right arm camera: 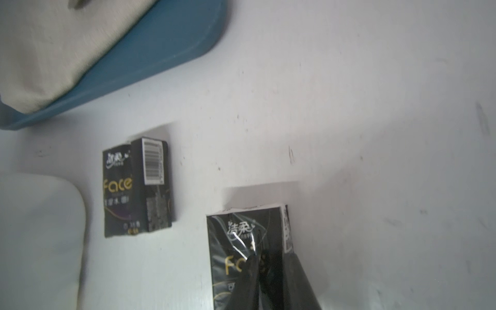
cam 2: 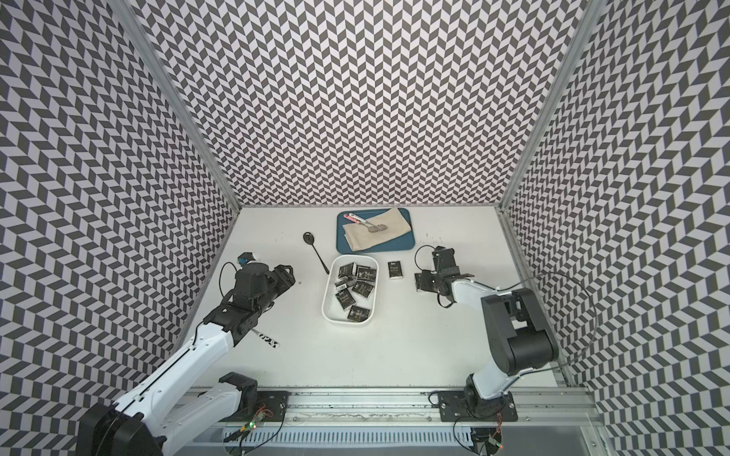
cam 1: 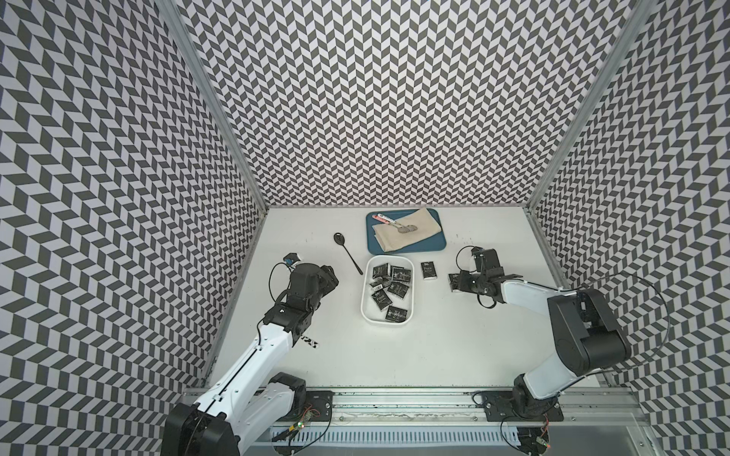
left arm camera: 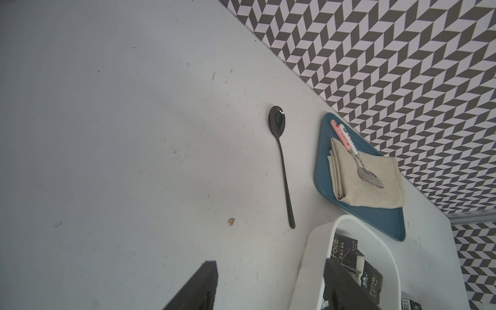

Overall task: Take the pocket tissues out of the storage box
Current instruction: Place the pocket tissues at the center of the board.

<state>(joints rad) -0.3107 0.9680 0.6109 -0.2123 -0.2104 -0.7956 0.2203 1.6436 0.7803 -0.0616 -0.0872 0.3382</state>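
Right wrist view: jaws pinched shut on one black packet [right arm camera: 236, 252], which the right arm [cam 1: 525, 294] holds low over the counter [right arm camera: 375, 134], well to the right of the storage box [cam 1: 386, 321]; whether the packet touches down cannot be told. Left of the box, the left arm [cam 1: 272, 347] has its jaws part open and empty, pointed towards the rim. The box's long axis runs away from the robot. Inside lie most of the pocket tissues [cam 1: 380, 301], jumbled and overlapping. With the right arm loaded, the left looks better placed for the next pick. A second packet [cam 1: 428, 271], already out, lies flat just right of the box. Beyond the box are a black spoon [cam 1: 347, 252] and a blue tray [cam 1: 407, 249] carrying a folded cloth [cam 1: 414, 235] with two spoons [cam 1: 403, 228] on it.
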